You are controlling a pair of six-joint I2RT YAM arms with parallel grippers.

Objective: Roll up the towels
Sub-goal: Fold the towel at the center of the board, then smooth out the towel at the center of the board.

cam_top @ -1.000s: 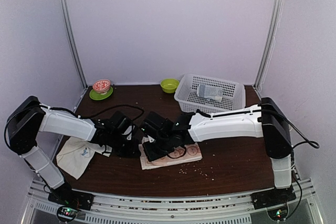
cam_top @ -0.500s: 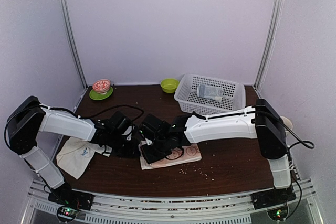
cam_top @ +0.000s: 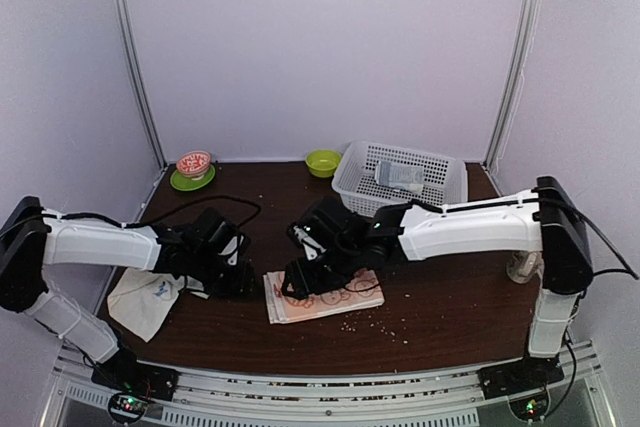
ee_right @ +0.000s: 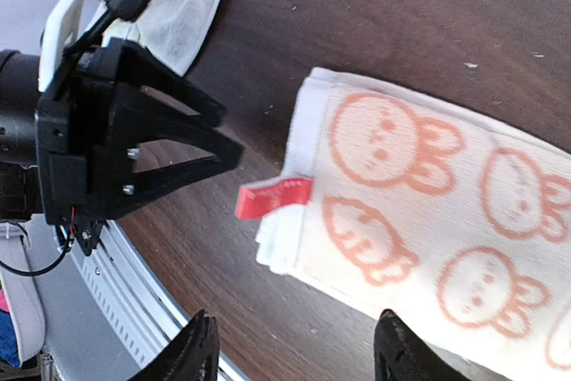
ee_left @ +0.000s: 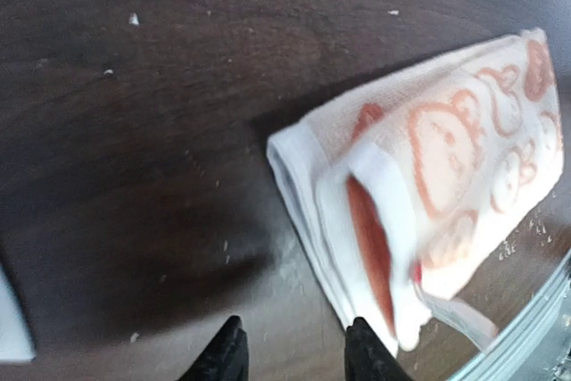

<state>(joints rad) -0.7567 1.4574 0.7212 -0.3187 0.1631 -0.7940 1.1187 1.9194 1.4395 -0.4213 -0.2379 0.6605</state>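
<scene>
Both open, empty: left gripper (ee_left: 294, 352), right gripper (ee_right: 299, 345); bunny-print towel (ee_right: 428, 247) folded, red tag (ee_right: 274, 195) unreadable.

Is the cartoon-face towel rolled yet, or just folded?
Folded, not rolled: the cartoon-face towel lies flat on the table, stacked layers showing at its end by the red tag.

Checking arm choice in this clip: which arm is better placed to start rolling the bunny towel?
Probably the right. The right gripper, open, hangs over the towel at its tagged end. The left gripper, also open, sits beside that end over bare table.
</scene>
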